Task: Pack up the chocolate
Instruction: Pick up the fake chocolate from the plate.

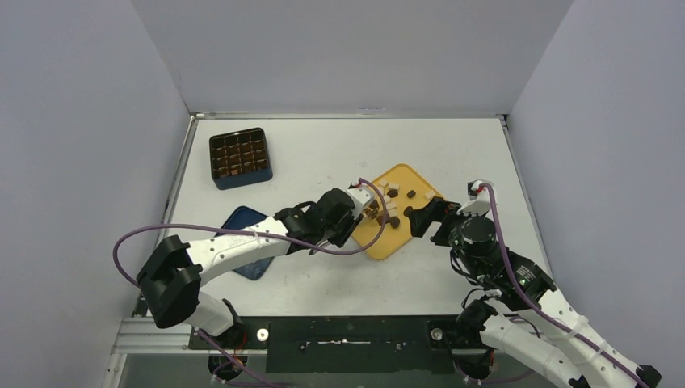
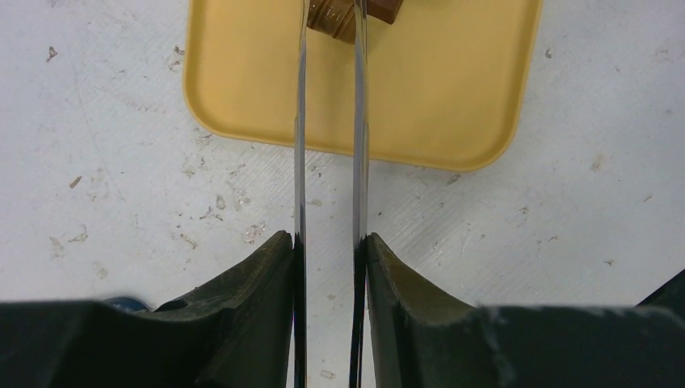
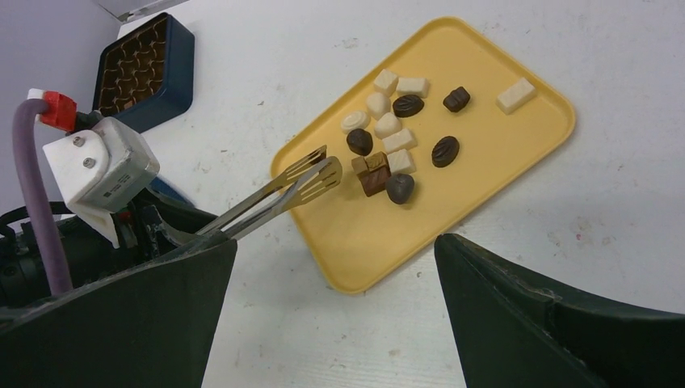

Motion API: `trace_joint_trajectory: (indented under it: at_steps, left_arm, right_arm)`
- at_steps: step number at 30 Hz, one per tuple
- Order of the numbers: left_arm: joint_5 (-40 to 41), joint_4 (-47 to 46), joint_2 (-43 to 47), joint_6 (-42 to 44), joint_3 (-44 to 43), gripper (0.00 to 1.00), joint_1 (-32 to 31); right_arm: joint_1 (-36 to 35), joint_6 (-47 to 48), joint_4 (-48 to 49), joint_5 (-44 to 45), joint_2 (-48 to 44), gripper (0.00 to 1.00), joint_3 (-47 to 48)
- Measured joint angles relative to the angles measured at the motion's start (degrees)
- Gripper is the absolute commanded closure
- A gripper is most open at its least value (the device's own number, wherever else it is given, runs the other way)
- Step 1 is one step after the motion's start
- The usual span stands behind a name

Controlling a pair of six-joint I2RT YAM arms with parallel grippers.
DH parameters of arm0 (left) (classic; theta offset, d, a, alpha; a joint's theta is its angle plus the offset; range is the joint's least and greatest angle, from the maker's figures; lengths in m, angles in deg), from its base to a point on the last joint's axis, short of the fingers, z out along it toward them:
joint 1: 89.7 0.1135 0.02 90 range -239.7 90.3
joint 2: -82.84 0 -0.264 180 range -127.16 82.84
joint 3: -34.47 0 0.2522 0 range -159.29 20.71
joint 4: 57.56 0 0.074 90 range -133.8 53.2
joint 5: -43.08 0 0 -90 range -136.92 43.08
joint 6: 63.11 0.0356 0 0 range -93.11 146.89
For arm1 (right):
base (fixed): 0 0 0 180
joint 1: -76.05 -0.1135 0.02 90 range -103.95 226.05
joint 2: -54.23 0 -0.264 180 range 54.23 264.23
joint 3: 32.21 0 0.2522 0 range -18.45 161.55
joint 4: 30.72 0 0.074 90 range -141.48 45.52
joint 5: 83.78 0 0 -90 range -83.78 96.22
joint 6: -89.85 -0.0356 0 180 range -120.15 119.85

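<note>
L gripper [image 2: 327, 250] is clamped on the tongs [image 3: 275, 194], whose tips sit just short of a brown piece, not lifted yet. R gripper [image 3: 335, 242] hangs wide open w/ nothing in it, near the yellow tray [image 3: 363, 242]. The chocolate [image 3: 400, 139], over a dozen pcs, lies on that tray. The box [image 1: 242, 179] sits well apart at the desk's far left, lid [image 1: 255, 268] off. Can't tell if any cell is filled. Prob. early, with most left to move.

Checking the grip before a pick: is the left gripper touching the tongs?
Touching. The left wrist view shows the left gripper with its fingers pressed against both blades of the tongs, no gap.
</note>
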Motion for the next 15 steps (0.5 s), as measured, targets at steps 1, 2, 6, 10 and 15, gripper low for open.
trace_joint_trajectory:
  at_steps: [1,2,6,10,15]
  left_arm:
    - [0.3,0.0,0.4,0.0,0.0,0.7,0.0]
    - [0.5,0.1,0.5,0.0,-0.1,0.71,0.0]
    - [2.1,2.1,0.5,-0.1,-1.8,0.71,0.0]
    - [2.9,2.9,0.5,-0.9,-3.7,0.71,0.9]
    - [3.0,4.4,0.5,-2.6,-5.3,0.71,3.9]
  right_arm:
    - [0.0,-0.1,0.3,0.1,0.3,0.0,0.0]
    - [0.0,-0.2,0.6,0.1,0.5,0.0,0.0]
    - [0.0,-0.7,1.5,0.1,2.3,0.0,-0.1]
    - [0.0,-0.9,2.6,0.1,4.0,0.0,-1.0]
    - [0.0,-1.4,3.2,-0.3,5.9,0.0,-1.3]
